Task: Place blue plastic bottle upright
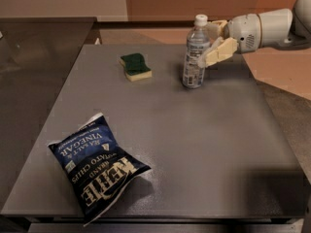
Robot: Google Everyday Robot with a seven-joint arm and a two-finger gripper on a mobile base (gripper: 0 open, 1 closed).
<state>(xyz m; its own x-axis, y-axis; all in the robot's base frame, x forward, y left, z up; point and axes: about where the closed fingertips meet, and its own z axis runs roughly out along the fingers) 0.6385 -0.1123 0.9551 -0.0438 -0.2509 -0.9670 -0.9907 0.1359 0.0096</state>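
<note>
Tool (209,43) seemingly touching upright blue plastic bottle (194,62), clamped or apart cannot tell

The arm (272,28) runs off the right edge behind the gripper (207,43), which sits at the blue plastic bottle's (193,71) right side, hiding part of it; the label's print is too small to read.
</note>
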